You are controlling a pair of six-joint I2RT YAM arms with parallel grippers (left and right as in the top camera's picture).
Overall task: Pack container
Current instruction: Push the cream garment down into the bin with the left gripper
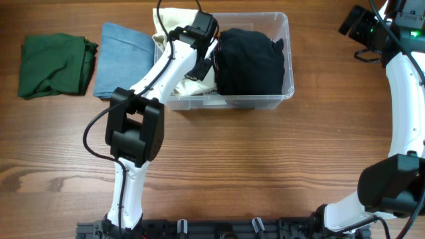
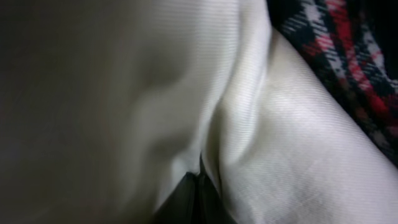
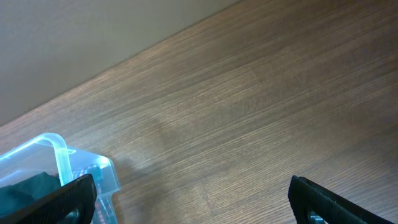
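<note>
The clear container stands at the back middle of the table. In its right half lies a black garment. A cream garment fills the left half and drapes over the back left rim. My left gripper reaches into the bin between the two. In the left wrist view it is shut, pinching a fold of the cream garment, with a red and black plaid cloth beside it. My right gripper hangs open over bare wood, right of the container's corner.
A folded blue garment lies just left of the container, and a folded green garment lies further left. The right arm runs along the table's right side. The left arm's base stands in front of the bin.
</note>
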